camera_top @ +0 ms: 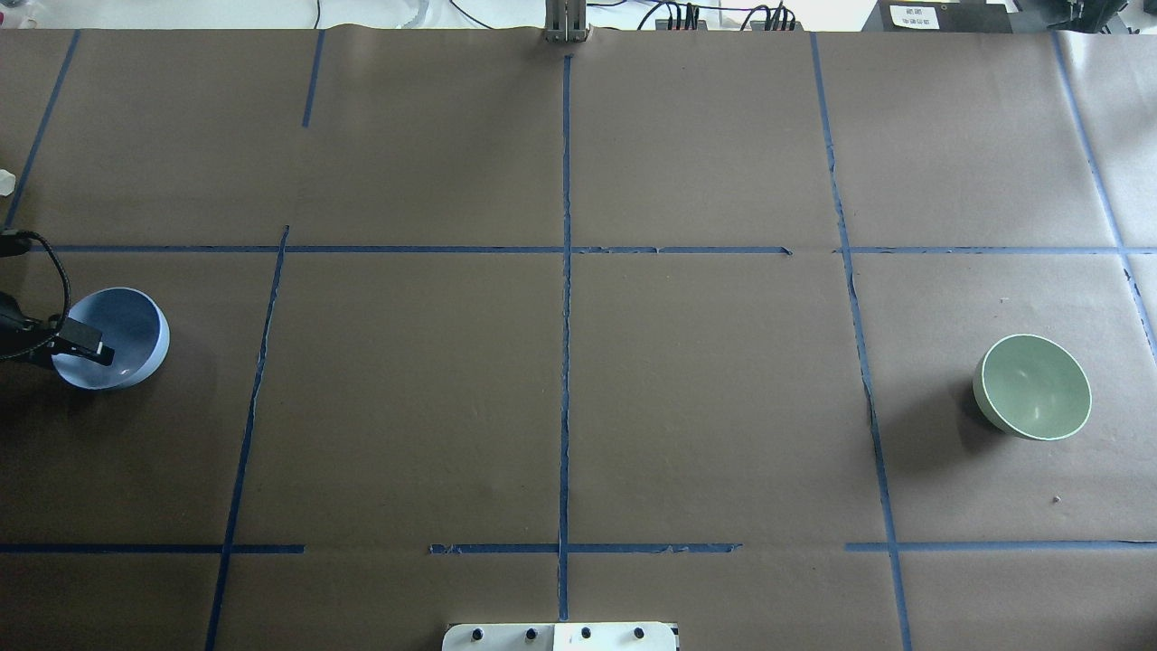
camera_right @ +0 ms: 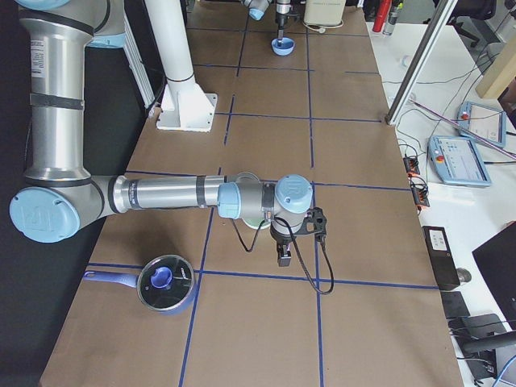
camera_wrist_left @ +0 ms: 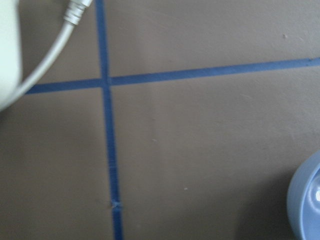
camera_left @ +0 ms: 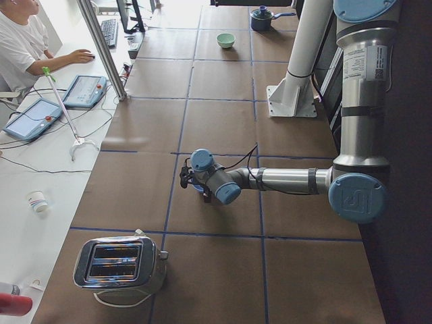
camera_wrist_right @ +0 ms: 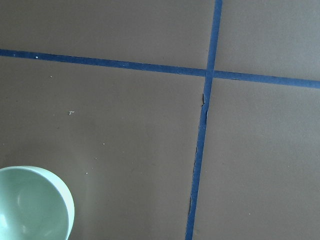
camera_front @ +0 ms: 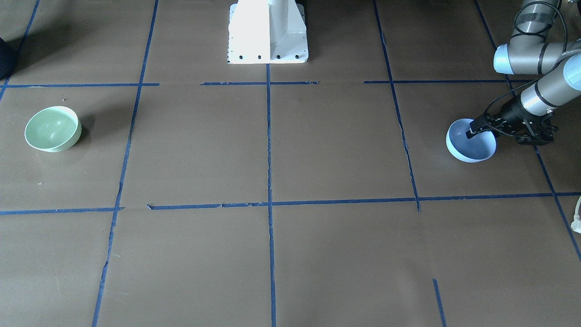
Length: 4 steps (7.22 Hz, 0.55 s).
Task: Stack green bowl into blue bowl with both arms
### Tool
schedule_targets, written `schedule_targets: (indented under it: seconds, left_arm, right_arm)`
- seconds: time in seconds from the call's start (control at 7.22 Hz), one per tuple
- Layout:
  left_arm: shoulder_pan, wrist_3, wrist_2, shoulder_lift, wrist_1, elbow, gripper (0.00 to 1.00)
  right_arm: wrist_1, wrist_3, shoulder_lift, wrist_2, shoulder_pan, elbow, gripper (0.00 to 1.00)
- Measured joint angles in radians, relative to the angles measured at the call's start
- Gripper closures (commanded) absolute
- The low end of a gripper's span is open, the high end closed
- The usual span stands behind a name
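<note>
Brown paper covers the table [camera_front: 327, 150], marked into squares with blue tape [camera_front: 268, 136]. We see the left gripper [camera_front: 474, 131] reaching low at the blue bowl [camera_front: 470, 150]. One black finger [camera_top: 81, 342] lies across the rim and inside the bowl. The other finger is hidden, so we cannot tell whether the jaws have closed on the rim.

The green bowl [camera_front: 53, 128] stands upright well apart from this gripper, at the far end of the table. The right gripper [camera_right: 284, 255] hangs just beside that green bowl, pointing down at the paper; we cannot tell how wide it stands.

We judge the step in hand to be taking hold of the bowls. Next, each gripper needs a firm pinch on a rim. Then the bowls must meet, the green lowered into the blue.
</note>
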Motion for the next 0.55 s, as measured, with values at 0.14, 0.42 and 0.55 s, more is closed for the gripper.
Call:
schedule_targets:
  seconds: [0.14,0.42,0.55]
  left_arm:
    - [0.002,-0.004,0.007,-0.002,-0.002,-0.001,1.00]
    - [0.005,-0.054,0.009,-0.033,-0.002,-0.025,1.00]
    - [0.026,-0.156,0.009,-0.091,0.000,-0.061,1.00]
  right_arm:
    - [-0.001,0.000,0.000,0.000,0.000,-0.001,0.00]
    - [0.000,0.000,0.000,0.000,0.000,-0.001,0.00]
    - [0.000,0.000,0.000,0.001,0.000,0.000,0.00]
